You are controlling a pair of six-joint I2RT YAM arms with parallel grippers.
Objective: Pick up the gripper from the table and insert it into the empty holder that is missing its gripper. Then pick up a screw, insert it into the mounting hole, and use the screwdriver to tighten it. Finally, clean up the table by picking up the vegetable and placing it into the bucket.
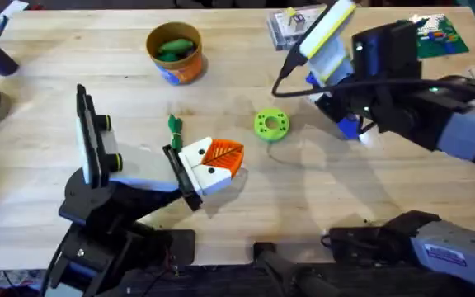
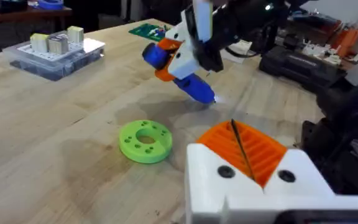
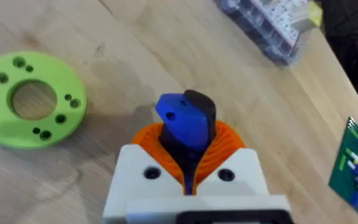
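Right gripper (image 3: pixel 188 177) clenched around smooth thick blue cylindrical screwdriver (image 3: pixel 184 119), beside flat green holed plastic disc (image 3: pixel 30 99) on grainy wooden worktop (image 3: pixel 154 50); left gripper (image 2: pixel 253 168) pressed together, empty.

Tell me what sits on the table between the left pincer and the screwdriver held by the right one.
The green holed disc lies between the left pincer and the screwdriver, clearest overhead.
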